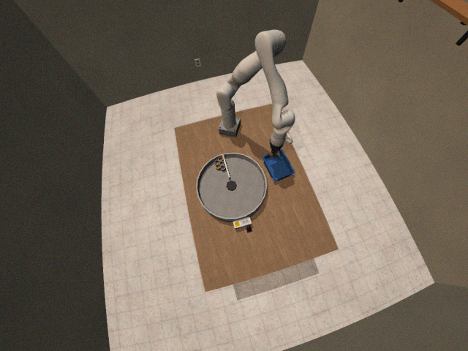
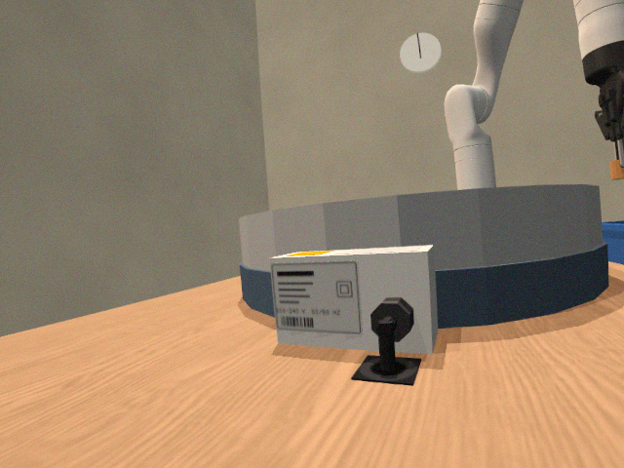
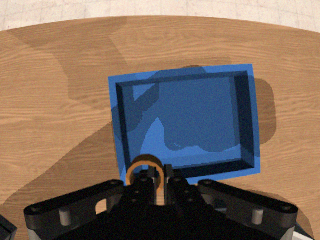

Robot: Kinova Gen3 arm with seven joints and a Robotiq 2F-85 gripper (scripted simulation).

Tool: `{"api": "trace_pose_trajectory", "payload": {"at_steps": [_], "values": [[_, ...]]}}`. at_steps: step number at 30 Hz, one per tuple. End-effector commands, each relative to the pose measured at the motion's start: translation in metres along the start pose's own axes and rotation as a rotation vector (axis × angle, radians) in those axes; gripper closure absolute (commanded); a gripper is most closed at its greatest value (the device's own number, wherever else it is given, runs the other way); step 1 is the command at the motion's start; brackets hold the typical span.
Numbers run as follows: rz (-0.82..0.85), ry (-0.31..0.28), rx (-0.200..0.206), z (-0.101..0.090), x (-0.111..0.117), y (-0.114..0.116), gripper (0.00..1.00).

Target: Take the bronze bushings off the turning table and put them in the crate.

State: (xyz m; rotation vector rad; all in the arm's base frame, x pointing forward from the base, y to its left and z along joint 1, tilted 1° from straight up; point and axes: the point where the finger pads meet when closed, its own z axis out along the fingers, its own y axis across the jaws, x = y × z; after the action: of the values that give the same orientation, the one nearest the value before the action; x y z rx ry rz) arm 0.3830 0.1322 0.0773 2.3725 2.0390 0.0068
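While the hand grips a bronze bushing above the blue crate's near edge, other bushings sit on the turning table.

The top view looks steeply down from afar, the exterior sits low beside the turning table, and the wrist faces straight down onto the crate.

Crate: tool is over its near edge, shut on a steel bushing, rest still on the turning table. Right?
Not quite: the bushing is bronze, not steel. The wrist view shows an orange-brown ring, the bronze bushing, pinched in the tool at the crate's near edge. The others sit on the turning table.
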Motion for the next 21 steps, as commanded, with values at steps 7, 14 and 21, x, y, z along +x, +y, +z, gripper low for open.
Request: {"api": "trace_pose_trajectory", "payload": {"at_steps": [7, 14, 21], "values": [[-0.001, 0.000, 0.001, 0.024, 0.000, -0.001, 1.00], [-0.001, 0.000, 0.001, 0.024, 0.000, -0.001, 1.00], [-0.003, 0.001, 0.000, 0.049, 0.001, -0.001, 1.00]]}}
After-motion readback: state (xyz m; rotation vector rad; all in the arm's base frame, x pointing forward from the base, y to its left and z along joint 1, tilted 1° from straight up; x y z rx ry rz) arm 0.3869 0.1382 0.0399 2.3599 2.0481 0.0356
